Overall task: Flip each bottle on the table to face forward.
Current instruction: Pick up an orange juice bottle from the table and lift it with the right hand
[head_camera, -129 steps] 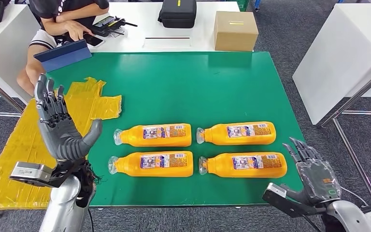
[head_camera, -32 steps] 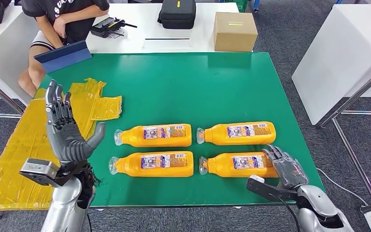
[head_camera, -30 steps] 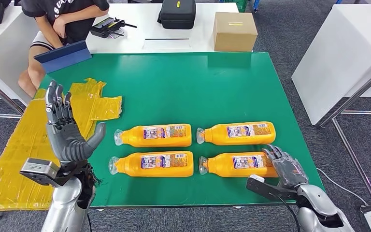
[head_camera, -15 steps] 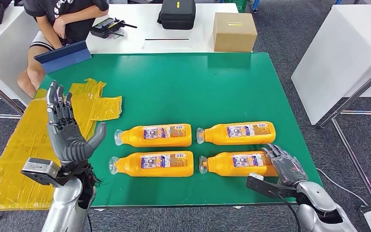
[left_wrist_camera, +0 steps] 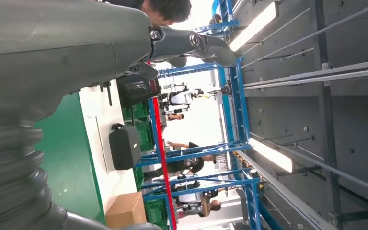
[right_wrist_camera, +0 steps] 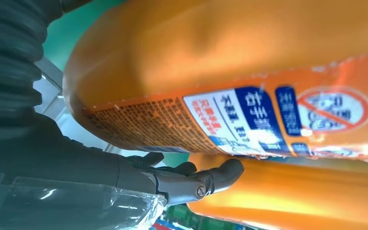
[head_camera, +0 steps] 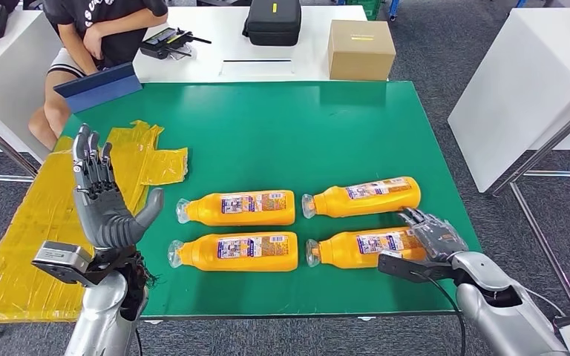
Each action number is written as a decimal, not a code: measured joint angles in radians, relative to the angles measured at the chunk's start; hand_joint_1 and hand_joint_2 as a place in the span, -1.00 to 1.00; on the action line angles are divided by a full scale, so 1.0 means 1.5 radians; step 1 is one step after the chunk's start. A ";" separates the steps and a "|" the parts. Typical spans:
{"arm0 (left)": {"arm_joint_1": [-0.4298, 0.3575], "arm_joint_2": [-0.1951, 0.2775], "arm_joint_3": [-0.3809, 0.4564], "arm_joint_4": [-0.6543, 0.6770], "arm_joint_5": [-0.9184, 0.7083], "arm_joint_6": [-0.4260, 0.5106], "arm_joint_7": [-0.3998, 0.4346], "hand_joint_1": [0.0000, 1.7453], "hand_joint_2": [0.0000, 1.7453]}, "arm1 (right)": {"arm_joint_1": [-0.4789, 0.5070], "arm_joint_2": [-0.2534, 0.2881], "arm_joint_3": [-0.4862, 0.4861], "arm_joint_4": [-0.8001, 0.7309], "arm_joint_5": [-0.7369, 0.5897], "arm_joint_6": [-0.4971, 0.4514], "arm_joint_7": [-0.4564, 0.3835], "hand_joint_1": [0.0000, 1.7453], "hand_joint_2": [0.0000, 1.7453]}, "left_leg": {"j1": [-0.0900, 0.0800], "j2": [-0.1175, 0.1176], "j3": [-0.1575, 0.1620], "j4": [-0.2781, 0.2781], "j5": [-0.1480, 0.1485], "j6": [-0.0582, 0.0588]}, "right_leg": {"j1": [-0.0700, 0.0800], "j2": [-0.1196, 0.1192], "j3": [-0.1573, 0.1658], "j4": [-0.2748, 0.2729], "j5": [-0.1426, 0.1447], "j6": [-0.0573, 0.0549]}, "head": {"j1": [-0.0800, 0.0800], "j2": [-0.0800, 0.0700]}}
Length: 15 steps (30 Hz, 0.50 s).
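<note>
Four orange bottles lie on their sides on the green table [head_camera: 282, 133], caps to the left, labels up. My right hand [head_camera: 427, 236] is open at the base end of the near right bottle [head_camera: 356, 249]; its fingers [right_wrist_camera: 196, 179] reach over that bottle [right_wrist_camera: 230, 72] into the gap before the far right bottle [right_wrist_camera: 292, 191]. The far right bottle [head_camera: 361, 196] lies askew, its base swung away from me. The far left bottle [head_camera: 237, 208] and near left bottle [head_camera: 234, 252] lie straight. My left hand [head_camera: 104, 200] is raised left of them, open, fingers spread, palm [left_wrist_camera: 52, 57] empty.
A crumpled yellow plastic sheet [head_camera: 44, 215] covers the table's left end. Behind the green table stands a white table with a cardboard box [head_camera: 361, 47] and a black case [head_camera: 272, 20]; a person [head_camera: 96, 30] sits there, by a blue folder on the green table's far left corner. Another white table [head_camera: 527, 81] is at the right.
My right hand came forward from the table's near right corner onto the near right bottle's base. Its fingers pushed in between the right bottles, and the far right bottle's base swung away. The left hand held still.
</note>
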 joint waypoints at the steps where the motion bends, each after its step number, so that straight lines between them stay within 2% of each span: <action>1: 0.000 0.000 0.000 0.001 0.001 0.000 0.000 -1.00 1.00 | -0.007 -0.002 0.008 0.005 -0.001 0.000 -0.001 -1.00 1.00 | 0.000 0.000 0.000 0.000 0.000 0.000 | 0.000 0.000 0.000 0.000 0.000 0.000 | 0.000 0.000; 15: 0.001 0.000 0.001 0.003 0.001 0.003 0.000 -1.00 1.00 | -0.038 -0.014 0.048 0.031 -0.005 0.001 -0.003 -1.00 1.00 | 0.000 0.000 0.000 0.000 0.000 0.000 | 0.000 0.000 0.000 0.000 0.000 0.000 | 0.000 0.000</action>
